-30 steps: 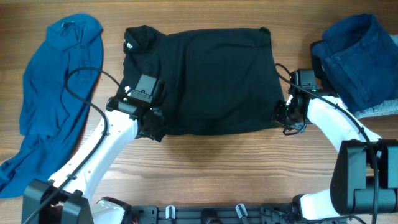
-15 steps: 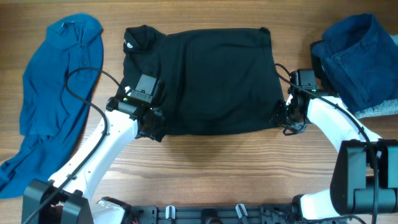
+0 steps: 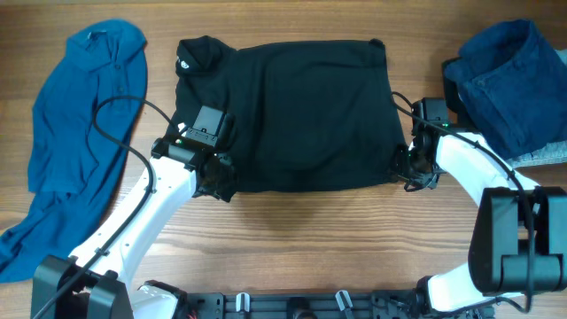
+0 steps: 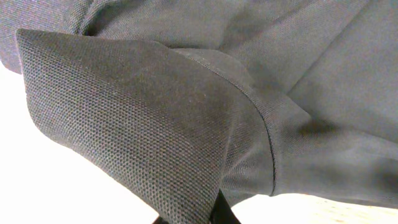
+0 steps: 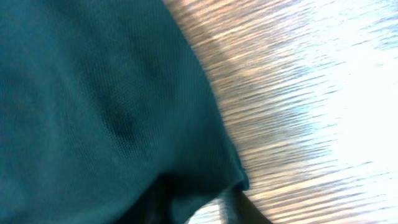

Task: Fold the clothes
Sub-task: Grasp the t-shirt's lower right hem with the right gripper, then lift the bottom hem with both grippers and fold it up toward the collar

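The black top [image 3: 292,115] lies spread flat in the middle of the wooden table, a small white logo at its far left corner. My left gripper [image 3: 215,180] is shut on its near left corner; the left wrist view shows the hem fold [image 4: 186,124] pinched between the fingers [image 4: 214,214]. My right gripper [image 3: 405,168] is closing on the near right corner; the right wrist view shows dark cloth [image 5: 106,106] over the jaws [image 5: 199,208]. A bright blue collared shirt [image 3: 75,124] lies crumpled at the left. A navy piece [image 3: 509,80] lies at the far right.
A grey cloth edge [image 3: 540,158] shows under the navy piece at the right rim. A black cable [image 3: 111,133] from the left arm loops over the blue shirt. Bare wood [image 3: 301,239] runs along the near side in front of the black top.
The right arm has shifted very slightly at the top's corner. The left arm and the garments have not moved.
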`<state>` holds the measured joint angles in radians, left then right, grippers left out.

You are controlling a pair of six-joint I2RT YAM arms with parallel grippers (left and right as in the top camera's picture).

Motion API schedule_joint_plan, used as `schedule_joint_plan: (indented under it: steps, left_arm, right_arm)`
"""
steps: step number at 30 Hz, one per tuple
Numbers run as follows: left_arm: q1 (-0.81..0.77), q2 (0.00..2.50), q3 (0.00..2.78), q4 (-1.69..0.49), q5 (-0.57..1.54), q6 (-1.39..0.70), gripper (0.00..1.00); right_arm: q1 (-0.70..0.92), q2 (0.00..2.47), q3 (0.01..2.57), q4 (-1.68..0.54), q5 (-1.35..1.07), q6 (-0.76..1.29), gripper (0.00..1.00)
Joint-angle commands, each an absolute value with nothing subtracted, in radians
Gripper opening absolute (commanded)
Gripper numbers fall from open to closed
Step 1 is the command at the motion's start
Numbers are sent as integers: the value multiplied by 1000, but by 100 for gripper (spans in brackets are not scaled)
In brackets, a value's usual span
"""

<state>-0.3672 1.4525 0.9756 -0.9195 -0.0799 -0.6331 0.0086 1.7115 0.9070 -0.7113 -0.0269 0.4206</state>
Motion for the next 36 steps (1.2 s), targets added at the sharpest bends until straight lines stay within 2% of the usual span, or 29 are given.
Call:
schedule_joint_plan:
  steps: [1, 6, 11, 23, 31, 36]
  left_arm:
    - [-362, 1430, 991, -917, -79, -635, 4]
    - [-362, 1426, 991, -918, -79, -635, 4]
    - [-362, 1360, 1005, -986, -71, -636, 4]
    - [-363, 1203, 1005, -1061, 117, -636, 4]
    - [-422, 1204, 1004, -1140, 168, -670, 4]
    - [-476, 1205, 1004, -1137, 94, -690, 4]
  right_arm:
    - [14, 1796, 875, -669, -52, 421, 4]
    - [14, 1771, 916, -697, -155, 392, 4]
    - [14, 1631, 991, -811, -160, 381, 4]
    - [14, 1291, 1002, -1000, -158, 362, 4]
    - [5, 1252, 1002, -1130, -147, 366, 4]
    - [-29, 1253, 1001, -1070, -120, 366, 5]
